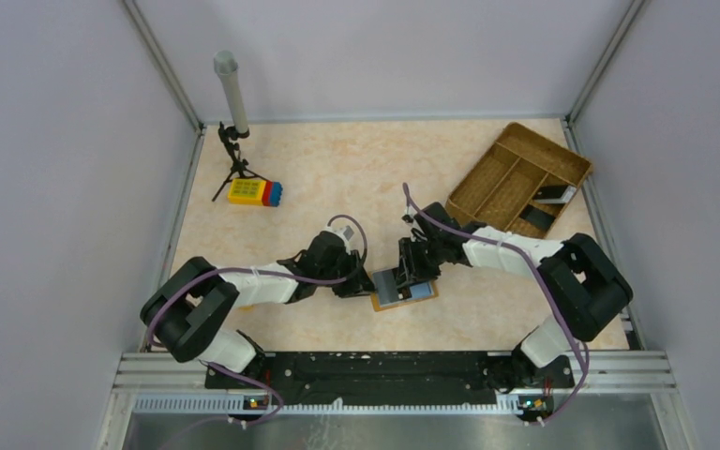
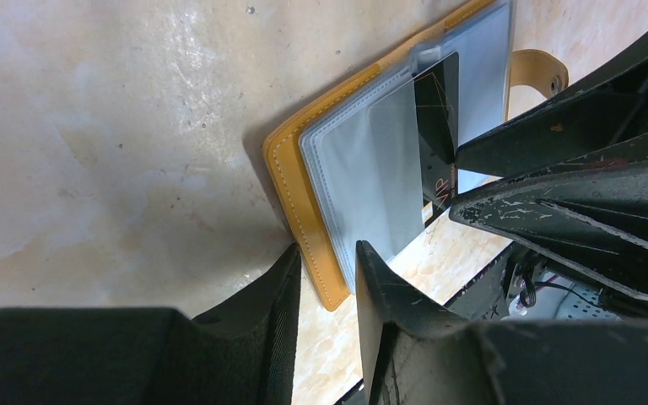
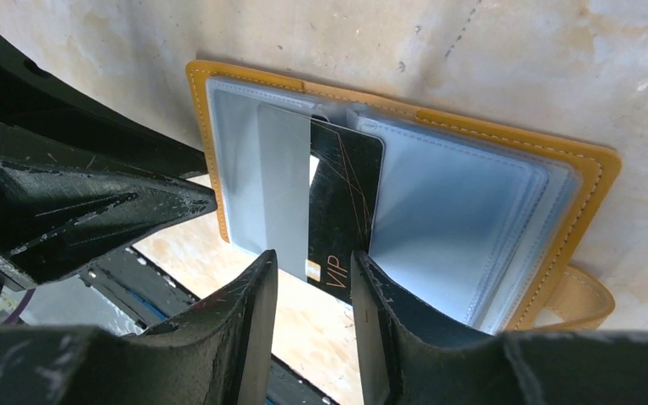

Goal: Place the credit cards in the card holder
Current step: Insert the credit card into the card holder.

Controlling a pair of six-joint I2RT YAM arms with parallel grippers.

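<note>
Left hand (image 2: 327, 263) closing on card holder (image 2: 290, 164) edge — right hand (image 3: 312, 263) narrow astride black card (image 3: 344, 181), grip unclear.

Card holder (image 3: 595, 169): orange-tan leather, smooth, matt, pale stitching along the edge. Inner sleeves (image 3: 447, 202): clear frosted plastic, glossy. Black card (image 3: 342, 186): glossy plastic, fine gold print. Right gripper (image 3: 314, 266) fingers (image 3: 236, 329): matt black plastic, scuffed and scratched. Table (image 2: 93, 126): smooth marbled beige, slight sheen. Far-right tray (image 1: 536, 139): brown woven fibre, rough.
</note>
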